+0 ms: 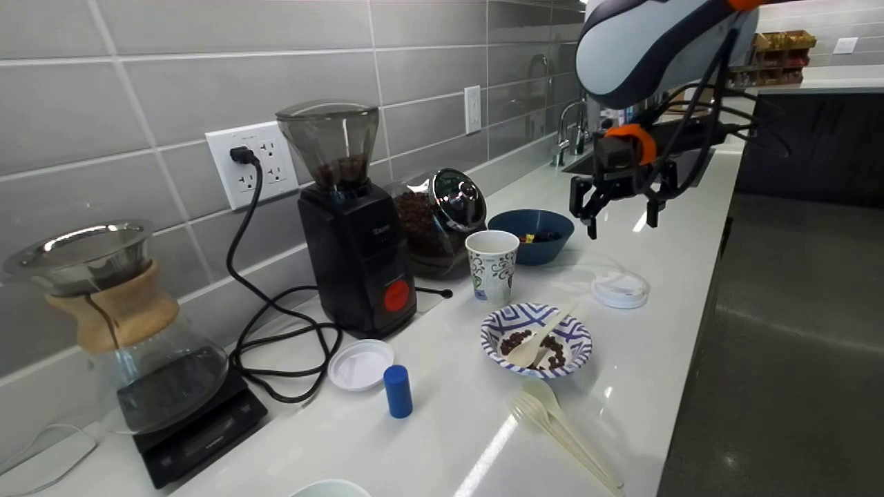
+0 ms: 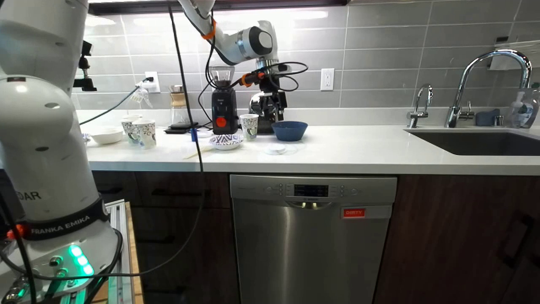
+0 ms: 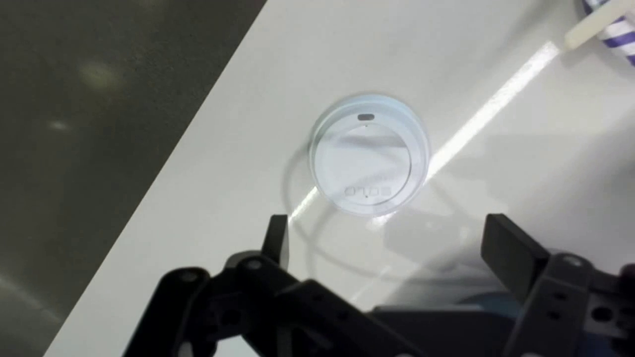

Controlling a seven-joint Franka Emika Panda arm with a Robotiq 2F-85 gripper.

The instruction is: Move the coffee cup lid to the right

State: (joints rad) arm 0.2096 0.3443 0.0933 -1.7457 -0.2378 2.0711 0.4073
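The coffee cup lid (image 3: pixel 369 156), round and whitish with a raised rim and a small sip slot, lies flat on the counter in the wrist view. In both exterior views the lid (image 1: pixel 620 290) (image 2: pixel 276 149) rests near the patterned bowl and the blue bowl. My gripper (image 1: pixel 622 222) hangs above the counter, over the lid's area and apart from it. Its fingers (image 3: pixel 513 255) are spread wide, and nothing sits between them. Seen from the wrist, the lid is just beyond the gap of the gripper (image 3: pixel 389 235). No part of the lid is hidden there.
A patterned paper bowl (image 1: pixel 498 345) with a spoon, a paper cup (image 1: pixel 492 269) and a blue bowl (image 1: pixel 549 252) stand close to the lid. The grinder (image 1: pixel 356 255) and a glass jar (image 1: pixel 425 228) line the wall. The counter's front edge (image 2: pixel 312 167) runs near the lid.
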